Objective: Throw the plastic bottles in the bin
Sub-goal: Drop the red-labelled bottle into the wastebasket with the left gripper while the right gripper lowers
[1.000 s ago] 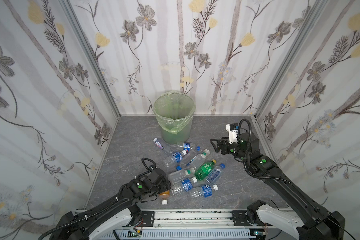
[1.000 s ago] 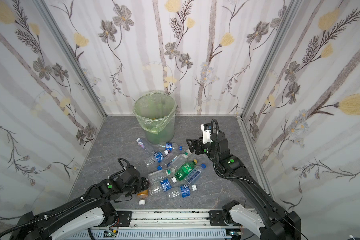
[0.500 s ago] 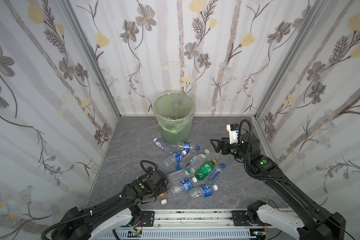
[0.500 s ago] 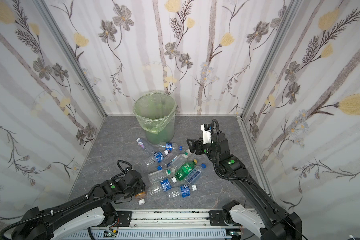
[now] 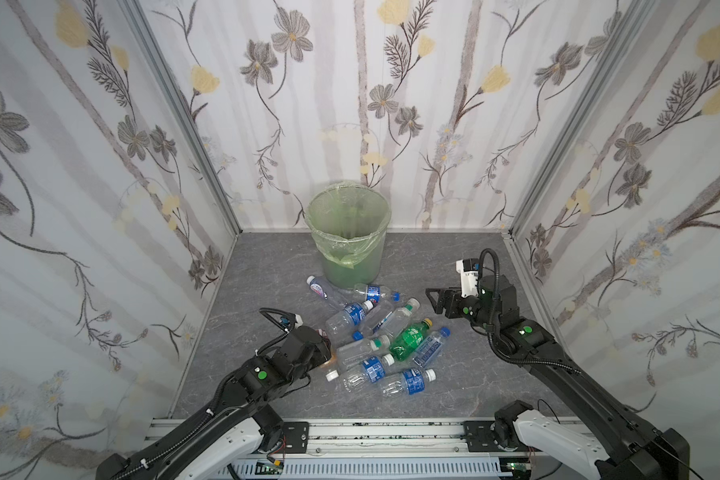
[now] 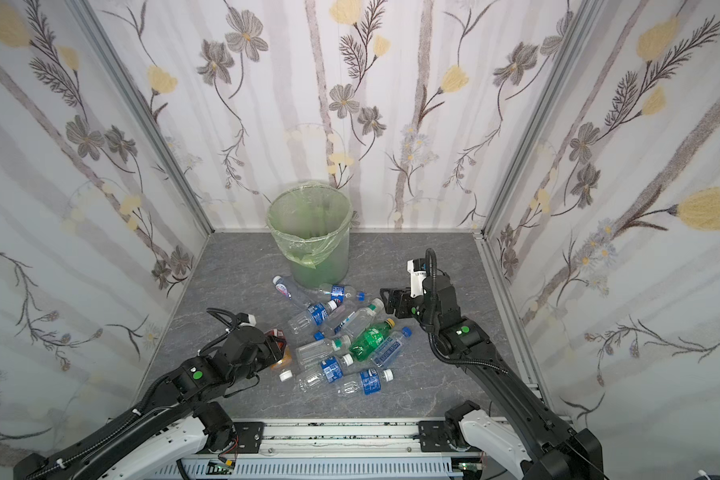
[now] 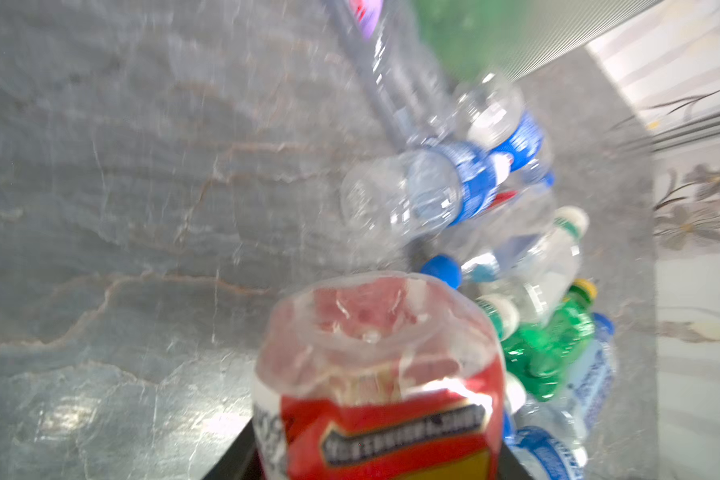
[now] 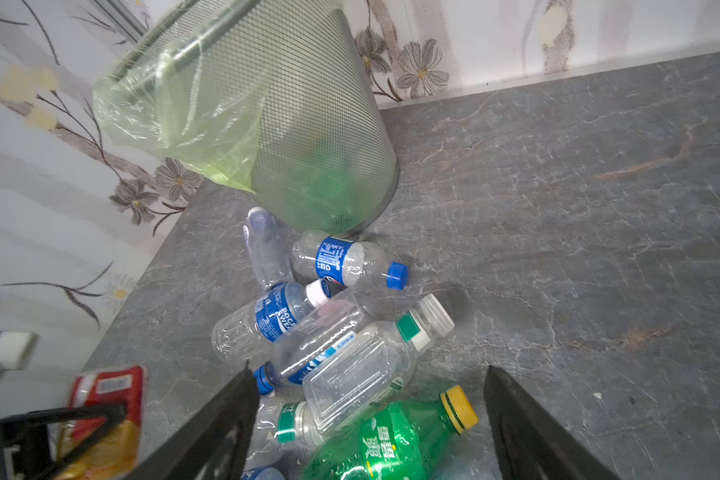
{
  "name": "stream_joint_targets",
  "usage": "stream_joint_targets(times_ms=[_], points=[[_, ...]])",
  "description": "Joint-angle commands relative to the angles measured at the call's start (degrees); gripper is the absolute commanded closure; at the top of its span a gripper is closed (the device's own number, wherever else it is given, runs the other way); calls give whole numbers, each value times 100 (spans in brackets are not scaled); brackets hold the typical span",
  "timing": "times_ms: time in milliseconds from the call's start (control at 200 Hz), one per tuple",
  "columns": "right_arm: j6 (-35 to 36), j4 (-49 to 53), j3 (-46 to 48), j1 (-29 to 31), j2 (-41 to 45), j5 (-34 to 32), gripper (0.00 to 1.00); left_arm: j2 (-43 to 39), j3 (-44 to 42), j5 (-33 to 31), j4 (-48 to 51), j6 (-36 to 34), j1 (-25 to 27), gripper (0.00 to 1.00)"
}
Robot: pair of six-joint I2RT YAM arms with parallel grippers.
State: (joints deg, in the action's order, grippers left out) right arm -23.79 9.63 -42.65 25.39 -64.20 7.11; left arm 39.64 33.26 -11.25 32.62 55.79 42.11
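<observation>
Can't make out what's in the green-bagged round mesh bin [image 5: 360,266]. The left gripper [image 6: 278,345] clamps the red-labelled clear plastic bottle [image 7: 375,374]; the right gripper [image 8: 368,372] gapes empty over the green yellow-capped plastic bottle [image 8: 391,444].

Open lanes: bare floor [image 5: 267,270] left of the bin [image 5: 360,264] and right of it out to the wall [image 5: 578,199]. Bin mouth unobstructed from above. Blocked: bottle pile [image 5: 375,332] fills the middle, far end right at the bin's base; left gripper [image 5: 324,345], clamped on a red-labelled bottle [image 7: 375,374], sits at the pile's near-left edge; right gripper [image 5: 433,301], jaws wide, hangs beside its far-right side.
</observation>
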Motion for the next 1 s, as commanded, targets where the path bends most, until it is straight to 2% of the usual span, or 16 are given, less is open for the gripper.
stream_joint_targets(times_ms=[0, 180, 300, 400, 460, 505, 565, 660, 714, 794, 994], points=[[-199, 11, 283, -38, 189, -206, 14, -24, 659, -511, 182, -694, -201, 49], [-583, 31, 826, -92, 694, -373, 16, 674, 2306, -576, 175, -1738, -355, 49], [-712, 79, 1246, -93, 1011, -434, 16, 1407, 3490, -887, 132, -2261, -400, 49], [-863, 80, 1448, -87, 1166, -314, 17, 2454, 4719, -732, -73, -2579, -691, 50], [-995, 13, 1545, -87, 1232, -267, 18, 3363, 5694, -461, -149, -2663, -896, 50], [-1072, -18, 1599, -78, 1265, -224, 19, 4127, 6509, -515, -160, -2832, -952, 50], [-1184, 46, 1637, -64, 1285, -243, 19, 5048, 7549, -622, -162, -3021, -1101, 38], [-1300, 339, 1618, -43, 1333, -238, 19, 6147, 8734, -293, -87, -3124, -1503, 11], [-1341, 496, 1635, -32, 1411, -194, 19, 6362, 8910, -78, -74, -3015, -1666, 8], [-1380, 787, 1656, -23, 1560, -167, 18, 6230, 8728, -172, -89, -3014, -1687, 6], [-1396, 1113, 1744, -3, 1643, -10, 17, 5311, 7546, -36, -94, -3245, -1688, 5]])
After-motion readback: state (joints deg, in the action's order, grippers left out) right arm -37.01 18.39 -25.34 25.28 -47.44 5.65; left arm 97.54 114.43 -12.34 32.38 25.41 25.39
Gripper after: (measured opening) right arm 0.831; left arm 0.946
